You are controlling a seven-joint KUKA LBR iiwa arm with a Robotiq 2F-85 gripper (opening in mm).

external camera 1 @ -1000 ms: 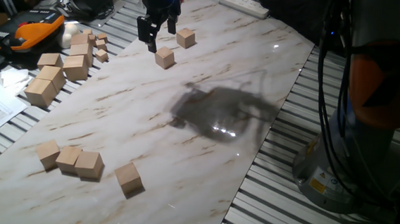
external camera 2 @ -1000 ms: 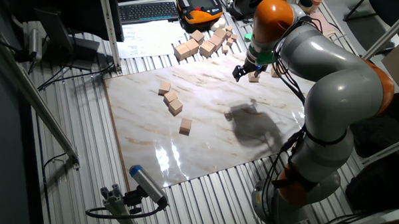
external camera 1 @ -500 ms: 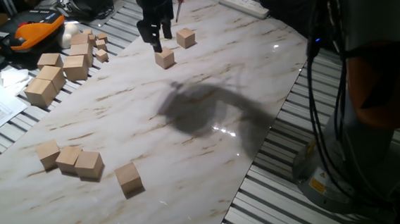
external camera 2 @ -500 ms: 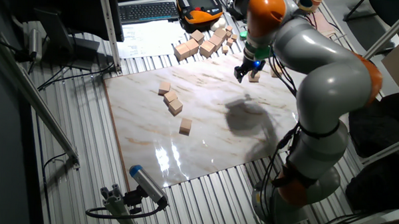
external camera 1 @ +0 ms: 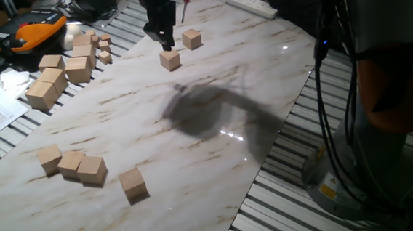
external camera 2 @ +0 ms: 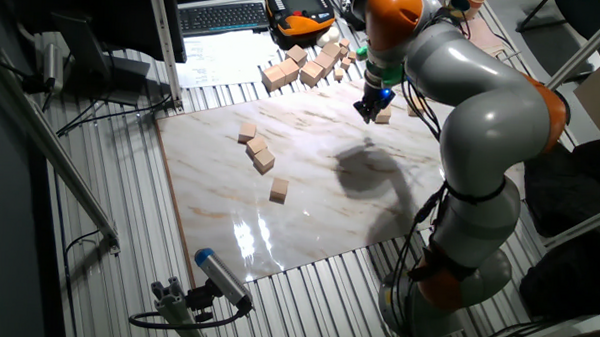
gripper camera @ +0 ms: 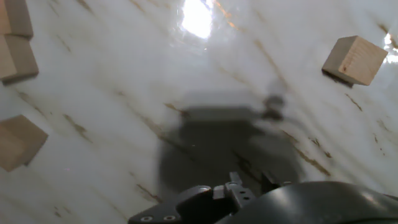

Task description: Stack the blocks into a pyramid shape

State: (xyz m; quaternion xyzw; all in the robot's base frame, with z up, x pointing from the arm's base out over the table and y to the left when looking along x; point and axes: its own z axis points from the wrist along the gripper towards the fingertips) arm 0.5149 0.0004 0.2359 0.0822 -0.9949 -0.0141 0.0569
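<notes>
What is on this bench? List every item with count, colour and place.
blocks: six, light tan; four at the marble's front-left, two at the far end
bigger blocks: a pile, pale wood, left of the marble
marble tabletop: one, white, brown-veined
handheld device: one, orange and black, far left
power strip: one, white, far end
keyboard: one, black, beyond the pile
arm: one, grey and orange
gripper: one, black, by the far pair; fingers' opening unclear

Six light-tan wooden cubes lie flat and unstacked on the marble board. Two point(external camera 1: 170, 59) point(external camera 1: 191, 39) sit apart at the far end. Three point(external camera 1: 72, 164) cluster touching near the front edge, a fourth point(external camera 1: 134, 183) just beside them.
</notes>
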